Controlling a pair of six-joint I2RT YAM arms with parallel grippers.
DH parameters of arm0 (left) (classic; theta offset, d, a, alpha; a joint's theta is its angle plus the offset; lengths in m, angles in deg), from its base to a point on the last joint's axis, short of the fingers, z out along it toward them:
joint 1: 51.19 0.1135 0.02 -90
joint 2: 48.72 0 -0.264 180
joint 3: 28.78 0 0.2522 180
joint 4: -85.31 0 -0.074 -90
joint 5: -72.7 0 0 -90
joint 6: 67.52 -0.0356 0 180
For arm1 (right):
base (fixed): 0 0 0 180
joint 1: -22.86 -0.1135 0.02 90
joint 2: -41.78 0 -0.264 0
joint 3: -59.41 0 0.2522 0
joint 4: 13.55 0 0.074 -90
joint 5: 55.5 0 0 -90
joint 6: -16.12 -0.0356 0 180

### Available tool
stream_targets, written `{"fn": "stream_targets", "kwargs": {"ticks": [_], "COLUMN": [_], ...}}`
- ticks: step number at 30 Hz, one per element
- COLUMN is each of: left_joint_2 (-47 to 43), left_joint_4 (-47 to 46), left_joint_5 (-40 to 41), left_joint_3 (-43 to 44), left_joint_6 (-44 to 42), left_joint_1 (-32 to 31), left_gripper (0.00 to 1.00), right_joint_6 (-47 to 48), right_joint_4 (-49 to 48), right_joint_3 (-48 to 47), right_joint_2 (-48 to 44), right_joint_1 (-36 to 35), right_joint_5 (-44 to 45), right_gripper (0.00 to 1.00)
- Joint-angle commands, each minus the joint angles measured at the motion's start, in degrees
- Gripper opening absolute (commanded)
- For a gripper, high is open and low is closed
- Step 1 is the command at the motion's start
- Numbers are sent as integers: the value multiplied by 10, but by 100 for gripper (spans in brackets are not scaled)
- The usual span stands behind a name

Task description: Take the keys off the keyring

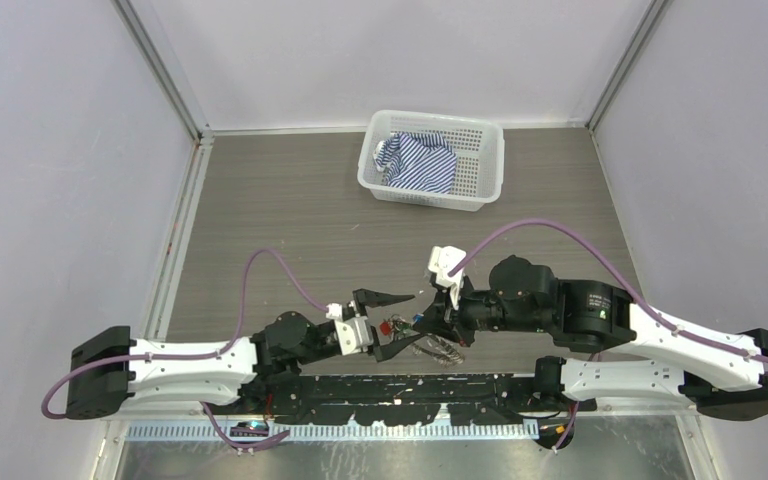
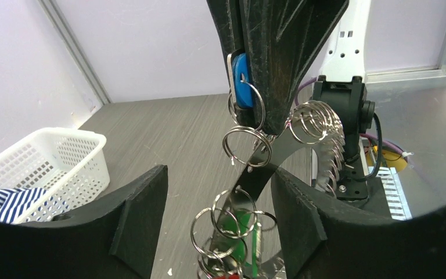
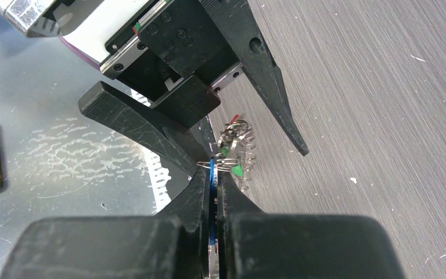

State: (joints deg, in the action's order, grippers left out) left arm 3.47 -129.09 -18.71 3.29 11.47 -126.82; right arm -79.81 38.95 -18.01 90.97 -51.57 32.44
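Keyring [image 2: 319,125] dangling between spread left fingers [image 2: 133,221], right fingers [image 3: 122,244] clamped on blue key [image 2: 242,72], above counter [image 2: 168,133]

Robot test cell in a lab

Plain pale walls [image 1: 60,150] and aluminium frame rails [image 1: 163,75] box in a grey wood-grain worktop [image 1: 290,210]. Two white-and-black robot arms, the left arm [image 1: 190,362] and the right arm [image 1: 660,345], are bolted to a black mounting plate [image 1: 410,388] at the near edge. A white plastic basket [image 1: 485,160] holding a striped cloth [image 1: 420,165] sits at the back.
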Motion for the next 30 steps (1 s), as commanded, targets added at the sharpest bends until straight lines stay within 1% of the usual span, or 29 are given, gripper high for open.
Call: {"fn": "stream_targets", "kwargs": {"ticks": [1, 4, 12, 14, 18, 21, 30], "left_joint_2": [-30, -37, -36, -34, -31, -34, -18], "left_joint_4": [-21, -3, 32, 41, 21, 17, 0], "left_joint_5": [-29, -53, -80, -77, -47, -46, -108], "left_joint_3": [18, 22, 36, 42, 39, 39, 45], "left_joint_6": [2, 8, 17, 15, 7, -5, -14], "left_joint_1": [-1, 0, -1, -1, 0, -1, -1], "left_gripper": [66, 66, 67, 67, 68, 68, 66], "right_joint_6": [8, 9, 12, 12, 9, 7, -2], "right_joint_4": [-22, -17, -11, -10, -7, -9, -10], "right_joint_3": [-32, -38, -45, -48, -47, -44, -45], "right_joint_2": [0, 1, 1, 0, -1, -3, -10], "right_joint_1": [-3, -3, -2, -3, -2, -3, -3], "right_joint_5": [-8, -8, -15, -21, -28, -32, -41], "right_gripper": [1, 1, 1, 1, 1, 1, 1]}}
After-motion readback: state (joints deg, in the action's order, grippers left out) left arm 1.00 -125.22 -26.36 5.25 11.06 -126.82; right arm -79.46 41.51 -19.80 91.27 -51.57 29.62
